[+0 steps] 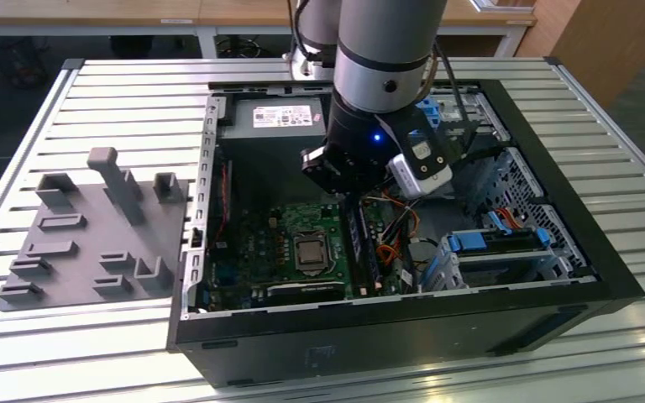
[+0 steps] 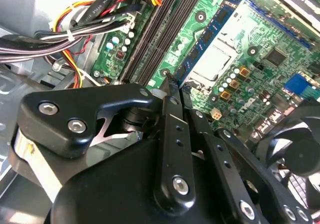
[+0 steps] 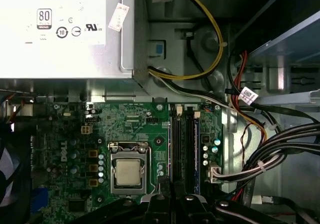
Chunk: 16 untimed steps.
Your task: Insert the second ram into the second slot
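Note:
My gripper (image 1: 343,195) reaches down into the open computer case (image 1: 412,327), over the motherboard's memory slots (image 1: 365,248). In the second wrist view its fingers (image 2: 172,84) are pressed together on the near end of the second ram (image 2: 205,39). The ram is a thin blue-green stick with dark chips. It stands on edge and runs away from the fingertips, between the dark slots (image 2: 165,24) and the processor socket (image 2: 215,59). In the first wrist view the gripper (image 3: 173,196) lines up with the slots (image 3: 184,144). Whether the ram is fully seated I cannot tell.
The power supply (image 3: 60,29) lies beyond the slots. Bundled cables (image 3: 260,159) crowd the side away from the socket (image 3: 128,171). A fan (image 2: 300,134) sits near the board. Blue drive brackets (image 1: 496,239) fill the case's right in the exterior view. A grey fixture (image 1: 87,227) lies outside, left.

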Each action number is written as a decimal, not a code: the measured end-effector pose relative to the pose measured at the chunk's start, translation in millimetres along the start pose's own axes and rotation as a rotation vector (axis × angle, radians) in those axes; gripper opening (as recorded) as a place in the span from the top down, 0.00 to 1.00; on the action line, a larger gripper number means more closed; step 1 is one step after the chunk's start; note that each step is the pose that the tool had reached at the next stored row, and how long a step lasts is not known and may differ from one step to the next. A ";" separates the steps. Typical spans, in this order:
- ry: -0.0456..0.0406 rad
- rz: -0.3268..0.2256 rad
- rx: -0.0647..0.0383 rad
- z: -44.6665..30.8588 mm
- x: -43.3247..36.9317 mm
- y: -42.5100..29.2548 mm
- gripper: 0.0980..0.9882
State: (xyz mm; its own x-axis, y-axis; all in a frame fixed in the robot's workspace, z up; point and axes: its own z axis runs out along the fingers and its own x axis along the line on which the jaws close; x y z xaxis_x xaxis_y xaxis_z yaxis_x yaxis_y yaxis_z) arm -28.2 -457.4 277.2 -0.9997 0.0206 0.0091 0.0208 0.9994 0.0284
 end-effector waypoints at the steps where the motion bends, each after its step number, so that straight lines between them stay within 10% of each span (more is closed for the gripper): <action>1: 0.0000 0.000 0.000 1.8 -0.1 0.0 0.96; 16: 0.0041 -0.008 -0.002 16.5 -3.0 -0.3 0.96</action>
State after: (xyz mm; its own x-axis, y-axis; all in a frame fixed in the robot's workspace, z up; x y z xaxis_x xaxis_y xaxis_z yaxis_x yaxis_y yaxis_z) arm -25.4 -457.3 260.7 -0.9998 0.0127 0.0130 0.0131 0.9995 0.0303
